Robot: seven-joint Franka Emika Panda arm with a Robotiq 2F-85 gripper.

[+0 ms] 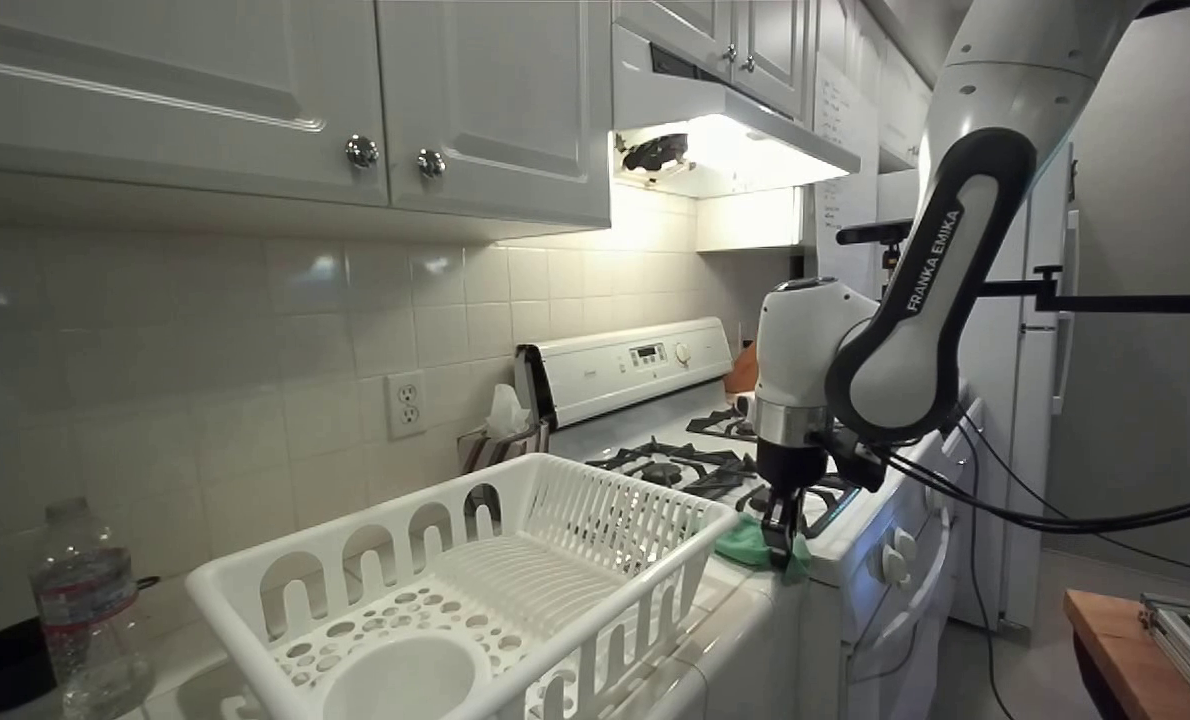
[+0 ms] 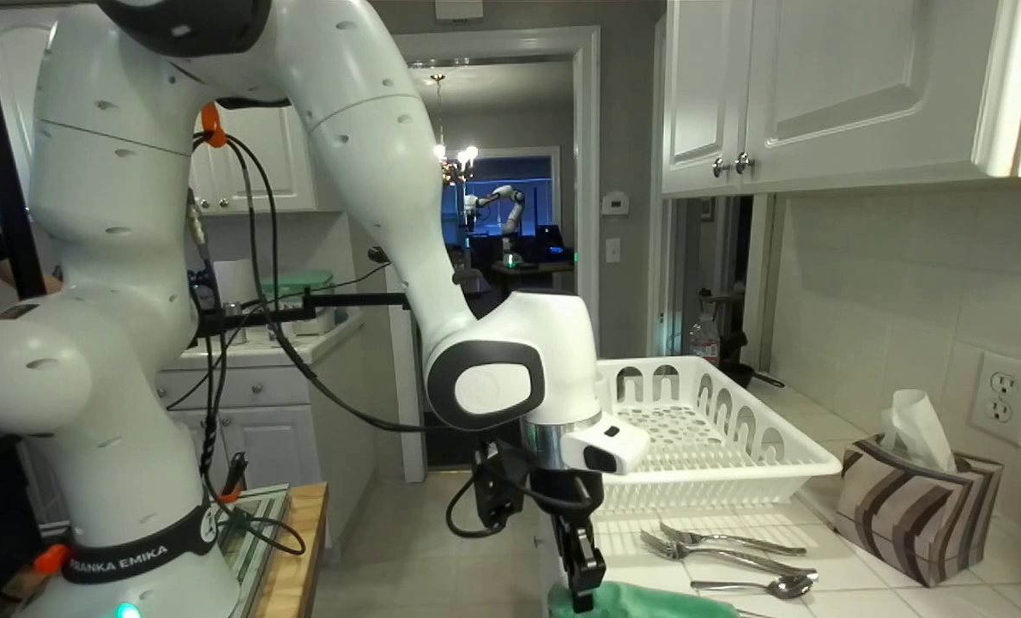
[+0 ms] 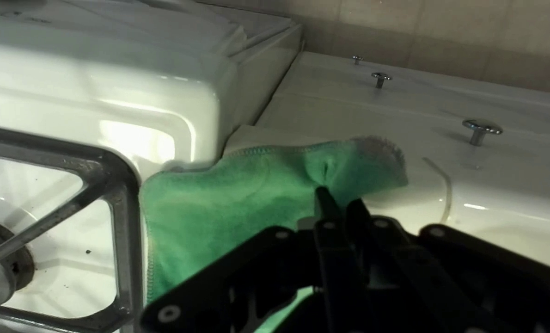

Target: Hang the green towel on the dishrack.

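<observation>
The green towel [image 3: 201, 212] lies crumpled at the seam between the stove and the white counter edge. It also shows in both exterior views [image 1: 743, 543] [image 2: 656, 602]. My gripper [image 3: 340, 199] points down at the towel, its fingers close together with a fold of cloth pinched between the tips. The gripper shows in both exterior views [image 1: 783, 552] [image 2: 583, 592], low at the towel. The white dishrack [image 1: 217, 600] stands on the counter, apart from the gripper, and looks empty. It also shows in an exterior view [image 2: 716, 487], behind the gripper.
Forks [image 2: 725, 554] and a spoon [image 2: 787, 587] lie on the tiles between the dishrack and the towel. A tissue box [image 2: 914, 515] stands by the wall. A bottle [image 1: 90, 620] stands beyond the rack. The stove grate [image 3: 113, 180] is beside the towel. Cabinets [image 1: 495, 110] hang above.
</observation>
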